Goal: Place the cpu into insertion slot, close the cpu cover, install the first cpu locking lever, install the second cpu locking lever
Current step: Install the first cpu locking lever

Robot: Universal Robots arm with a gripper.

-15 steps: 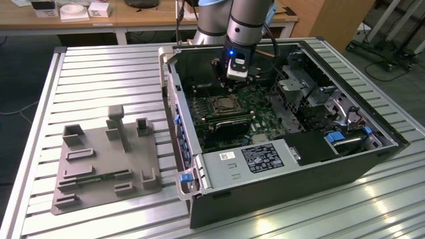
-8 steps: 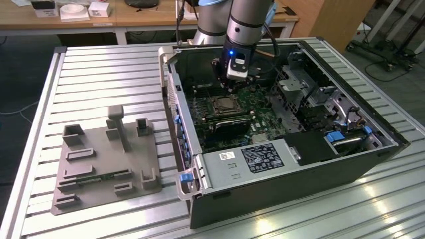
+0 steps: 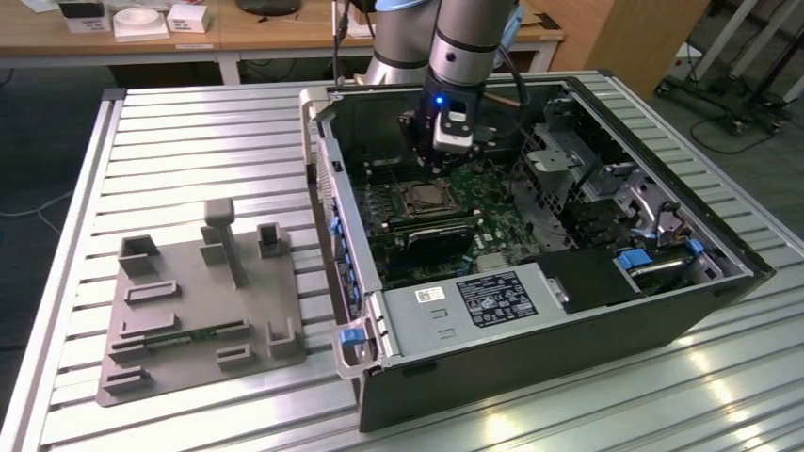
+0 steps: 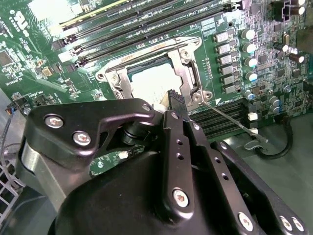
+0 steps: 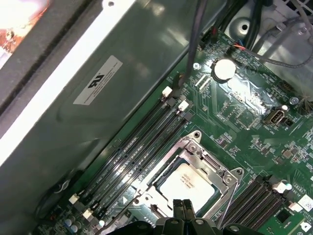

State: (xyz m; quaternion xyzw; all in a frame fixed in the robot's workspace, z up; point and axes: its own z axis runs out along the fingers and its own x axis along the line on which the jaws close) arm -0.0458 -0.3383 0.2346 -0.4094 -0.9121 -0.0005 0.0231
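Observation:
The cpu, a silvery square chip, lies in the insertion slot on the green motherboard inside the open computer case. The cpu cover, a thin metal frame, lies flat around the chip; it also shows in the second wrist view. A thin wire locking lever sticks out loose from one socket corner over the memory slots. My gripper hangs just above the edge of the socket with its fingers shut together, and I see nothing held between them. In the exterior view, the gripper is above the socket.
Long black memory slots flank the socket on both sides. The case wall and cables rise close by. A drive cage and power supply fill the case. A grey fixture tray lies at the exterior view's left.

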